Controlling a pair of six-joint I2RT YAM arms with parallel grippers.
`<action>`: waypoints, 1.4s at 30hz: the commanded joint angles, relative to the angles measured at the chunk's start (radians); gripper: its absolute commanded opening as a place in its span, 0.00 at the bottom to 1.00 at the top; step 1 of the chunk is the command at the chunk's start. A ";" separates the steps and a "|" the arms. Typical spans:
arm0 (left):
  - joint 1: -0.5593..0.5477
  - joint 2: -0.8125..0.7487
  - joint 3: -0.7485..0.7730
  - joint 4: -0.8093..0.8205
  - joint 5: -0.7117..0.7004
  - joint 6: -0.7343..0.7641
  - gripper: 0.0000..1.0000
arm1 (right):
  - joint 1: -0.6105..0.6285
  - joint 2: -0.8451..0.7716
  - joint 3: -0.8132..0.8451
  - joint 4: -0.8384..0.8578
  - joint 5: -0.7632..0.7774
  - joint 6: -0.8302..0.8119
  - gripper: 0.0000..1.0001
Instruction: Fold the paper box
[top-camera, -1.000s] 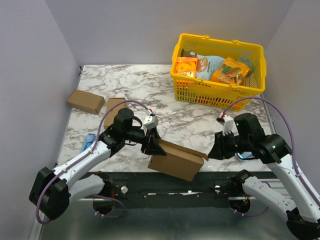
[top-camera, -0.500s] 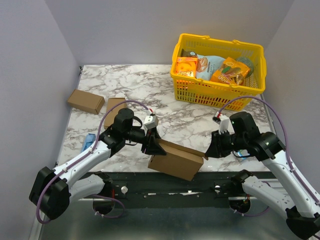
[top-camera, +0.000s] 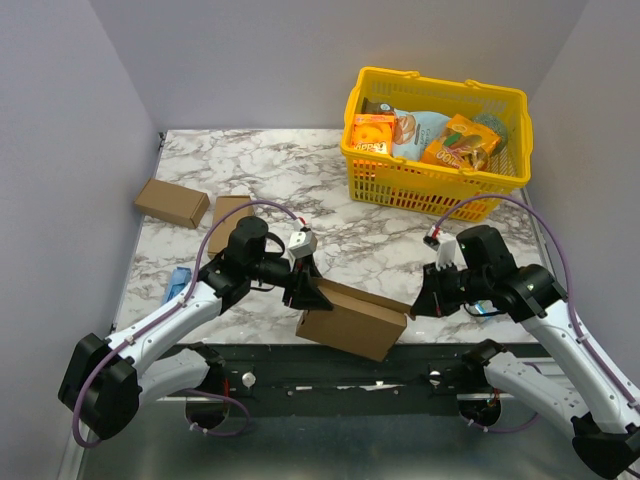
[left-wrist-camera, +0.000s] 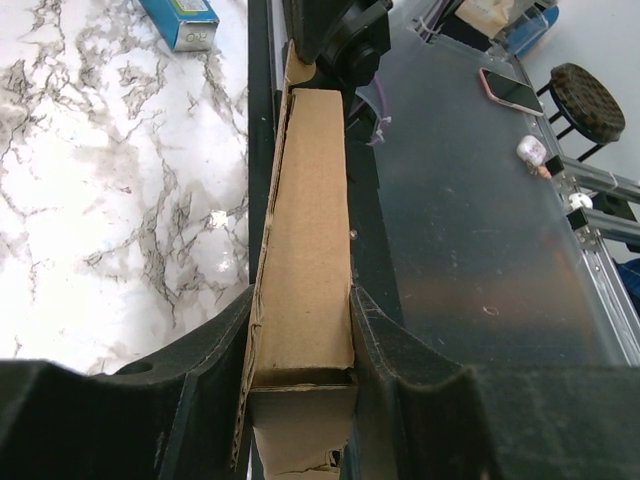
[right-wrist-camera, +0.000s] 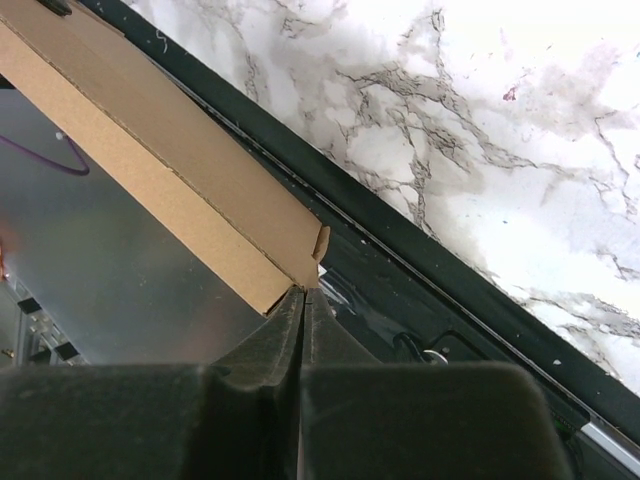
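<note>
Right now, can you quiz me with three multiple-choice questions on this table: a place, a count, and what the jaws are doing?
1. Where is the yellow basket? A far right; B near left; C on the floor.
2. How many small cardboard boxes lie far left? A one; B two; C four.
3. The left jaws are: A open, empty; B clamped on the paper box; C holding the basket.

Answers: A, it stands at the far right; B, a second lies beside the first; B, the box sits between the fingers.

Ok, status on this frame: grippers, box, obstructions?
Left gripper clamped on paper box, left end. Right gripper shut, tips at its right corner. Box overhangs table front edge; nothing blocking.
</note>
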 joint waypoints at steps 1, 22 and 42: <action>-0.017 -0.049 0.042 -0.114 -0.158 0.129 0.09 | -0.002 -0.002 0.007 0.024 0.004 0.039 0.01; -0.154 -0.147 0.002 -0.182 -0.469 0.250 0.10 | -0.002 -0.051 -0.038 0.199 0.101 0.335 0.01; -0.160 -0.149 0.001 -0.185 -0.490 0.244 0.09 | -0.004 -0.097 -0.097 0.211 0.125 0.389 0.01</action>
